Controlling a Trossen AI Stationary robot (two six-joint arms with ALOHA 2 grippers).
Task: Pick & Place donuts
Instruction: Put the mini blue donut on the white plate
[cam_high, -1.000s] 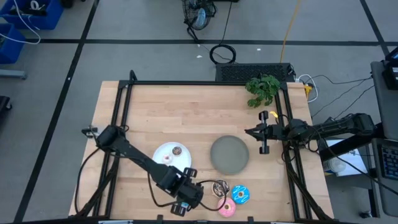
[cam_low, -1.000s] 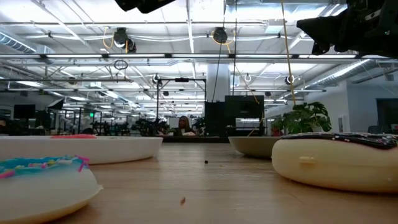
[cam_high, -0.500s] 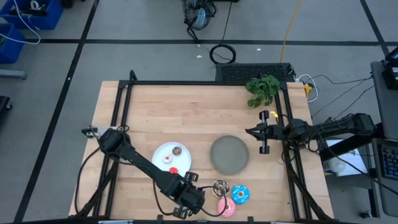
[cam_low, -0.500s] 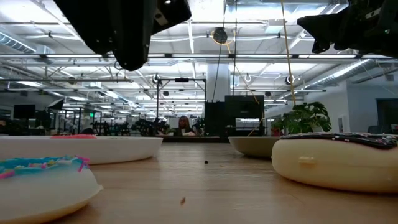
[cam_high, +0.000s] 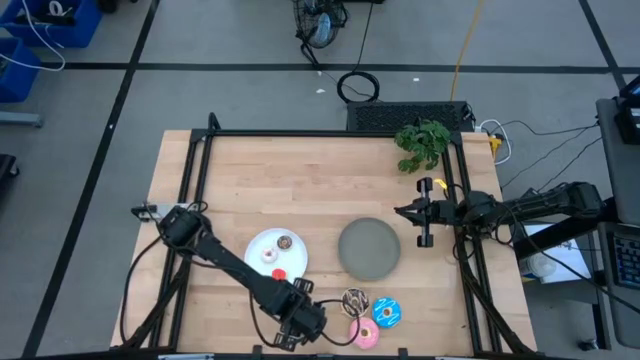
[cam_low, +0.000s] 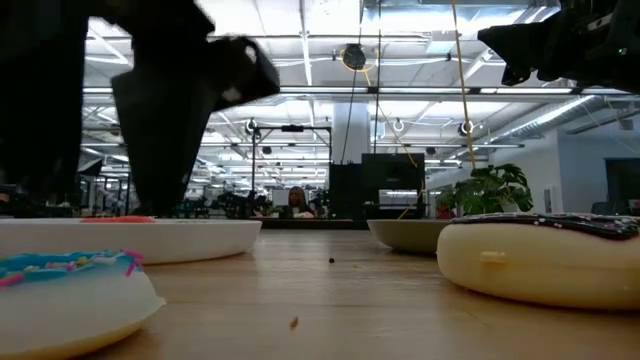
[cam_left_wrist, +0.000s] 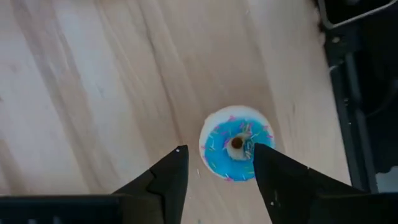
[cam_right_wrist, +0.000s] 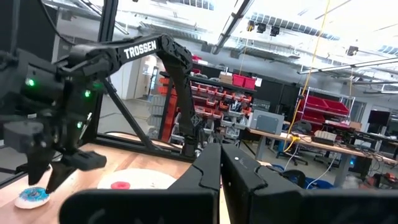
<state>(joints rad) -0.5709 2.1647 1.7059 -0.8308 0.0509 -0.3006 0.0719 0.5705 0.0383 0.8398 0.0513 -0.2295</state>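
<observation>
My left gripper (cam_left_wrist: 217, 152) is open above a small blue sprinkled donut (cam_left_wrist: 236, 151) that lies flat on the wood near the table's front edge. Its fingers stand on either side of the donut without touching it. In the high view the gripper (cam_high: 300, 322) hides that donut. The donut also shows in the right wrist view (cam_right_wrist: 31, 196). The dark sprinkled chocolate donut (cam_high: 354, 299), the wide blue donut with white zigzag icing and the pink donut (cam_high: 365, 335) lie to the gripper's right. My right gripper (cam_high: 400, 212) waits, shut and empty, at the table's right side.
The white plate (cam_high: 258, 240) holds small brown (cam_high: 285, 241), white (cam_high: 268, 255) and red (cam_high: 279, 273) donuts. The grey plate (cam_high: 369, 248) lies at centre right. A green plant (cam_high: 422, 143) stands at the far right. The dark table frame (cam_left_wrist: 354, 74) runs close beside the small blue donut.
My left gripper has come down toward the table near the front edge, over the small blue donut, and looms much larger in the low view. The left arm has swung off the white plate, and the red donut now shows.
</observation>
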